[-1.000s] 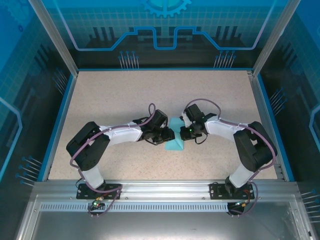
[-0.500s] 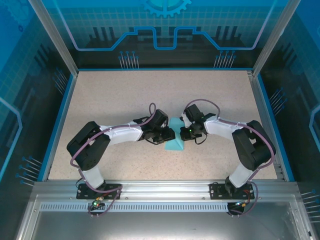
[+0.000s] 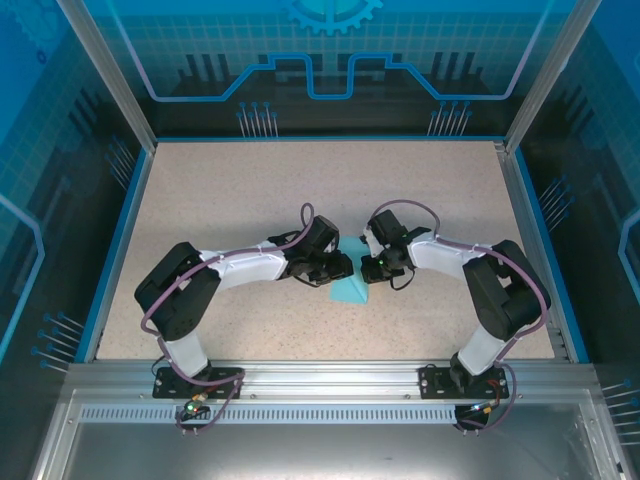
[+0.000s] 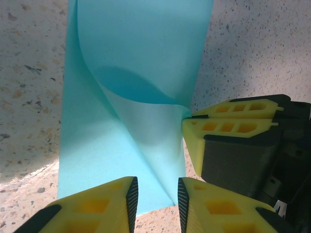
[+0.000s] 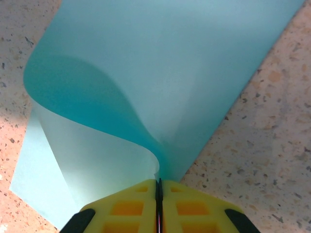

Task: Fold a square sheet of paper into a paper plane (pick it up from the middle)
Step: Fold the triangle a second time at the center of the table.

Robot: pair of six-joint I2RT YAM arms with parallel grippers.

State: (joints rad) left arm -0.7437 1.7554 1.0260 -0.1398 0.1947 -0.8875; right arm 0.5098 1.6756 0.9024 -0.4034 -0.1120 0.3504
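1. Progress is judged early. The square sheet of paper (image 4: 141, 58) is seen as a narrow doubled strip. One layer is bowed up in a soft loop and has not been pressed flat.
2. No nose point or wings are seen, so the paper plane is not yet formed. Left to do, as judged: the loop flattened into a crease, then the nose and wing folds.
3. The right gripper (image 5: 159, 187) is clenched on the sheet's edge, where the looped layers meet.
4. The left gripper (image 4: 154, 194) is held with jaws apart. The sheet's edge runs into the gap, and nothing is pinched as far as can be seen.
5. The sheet is located mid-table (image 3: 220, 200), between the two grippers.
6. In the top view the long axis is laid near-far. No pointed end exists yet, so no heading can be given.
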